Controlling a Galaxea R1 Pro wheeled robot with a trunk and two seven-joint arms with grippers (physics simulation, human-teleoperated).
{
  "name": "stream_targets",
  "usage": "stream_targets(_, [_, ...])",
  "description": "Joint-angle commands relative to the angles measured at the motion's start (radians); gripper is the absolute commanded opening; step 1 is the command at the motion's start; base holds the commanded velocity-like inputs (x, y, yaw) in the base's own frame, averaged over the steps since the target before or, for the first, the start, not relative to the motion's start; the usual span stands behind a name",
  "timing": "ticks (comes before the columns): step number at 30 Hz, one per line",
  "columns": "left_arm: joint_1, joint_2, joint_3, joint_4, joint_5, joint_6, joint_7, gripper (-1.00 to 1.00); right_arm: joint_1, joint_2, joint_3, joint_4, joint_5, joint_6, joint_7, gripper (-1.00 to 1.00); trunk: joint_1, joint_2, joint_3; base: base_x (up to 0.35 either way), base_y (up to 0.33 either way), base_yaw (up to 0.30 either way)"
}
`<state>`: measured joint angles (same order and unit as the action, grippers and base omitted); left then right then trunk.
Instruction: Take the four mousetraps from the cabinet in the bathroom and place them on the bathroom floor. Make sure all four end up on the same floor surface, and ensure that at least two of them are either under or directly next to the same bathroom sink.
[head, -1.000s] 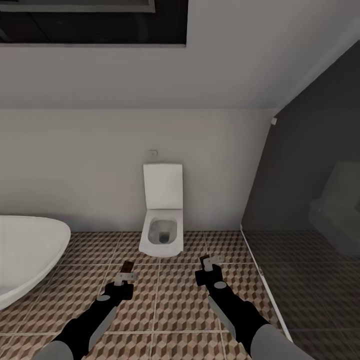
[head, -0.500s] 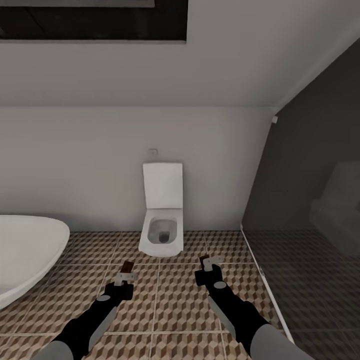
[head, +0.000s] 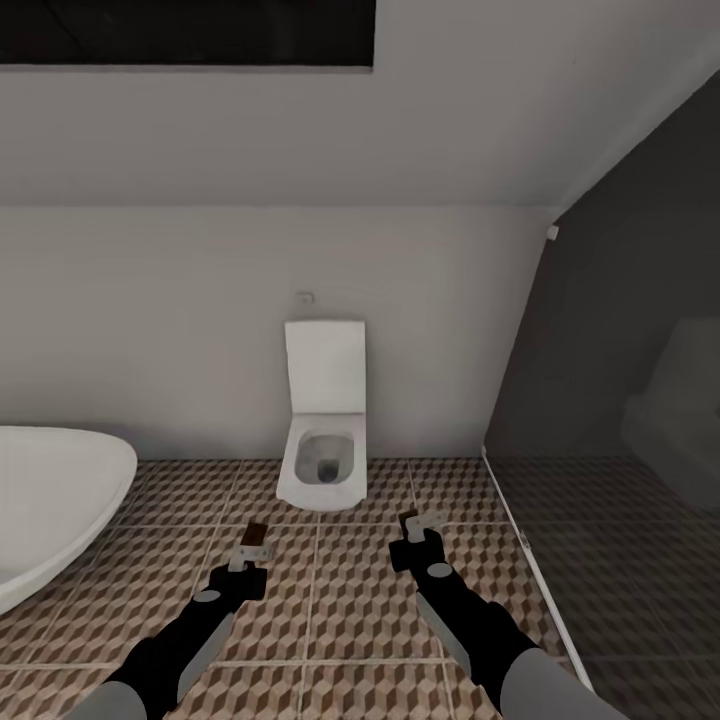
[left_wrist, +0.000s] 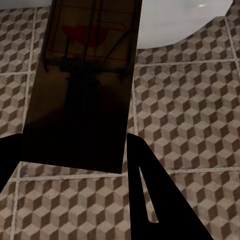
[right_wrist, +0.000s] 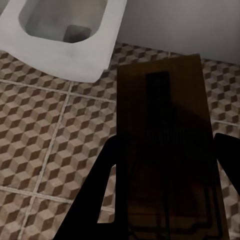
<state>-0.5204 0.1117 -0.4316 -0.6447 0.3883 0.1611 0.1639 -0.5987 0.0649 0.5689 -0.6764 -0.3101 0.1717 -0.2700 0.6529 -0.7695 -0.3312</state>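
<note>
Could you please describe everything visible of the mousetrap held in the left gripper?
The mousetrap is a flat rectangular board of dark brown wood, with dark wire parts, a coiled spring across it and a red patch near its far end. The left gripper holds it by its near end, jaws closed on it, so it sticks out forward above the bathroom floor without touching the tiles. In the head view it shows as a small brown piece beyond the fingers.

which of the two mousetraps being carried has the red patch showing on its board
The mousetrap in the left gripper: the left wrist view shows a red patch under its wire. The mousetrap in the right gripper shows plain dark brown.
</note>
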Motion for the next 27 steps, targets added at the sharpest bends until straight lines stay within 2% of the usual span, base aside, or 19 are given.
stream_targets(1, [-0.001,0.002,-0.009,-0.003,0.006,0.005,0.013,-1.00,-0.001,-0.001,0.006,-0.002,-0.007,0.004,-0.008,-1.00,0.004,-0.008,-0.006,0.000,0.000,0.000])
stream_targets(27, [-0.001,0.002,-0.009,-0.003,0.006,0.005,0.013,-1.00,-0.001,0.000,0.005,-0.002,-0.007,0.005,-0.008,-1.00,0.104,-0.190,-0.128,0.000,0.000,0.000])
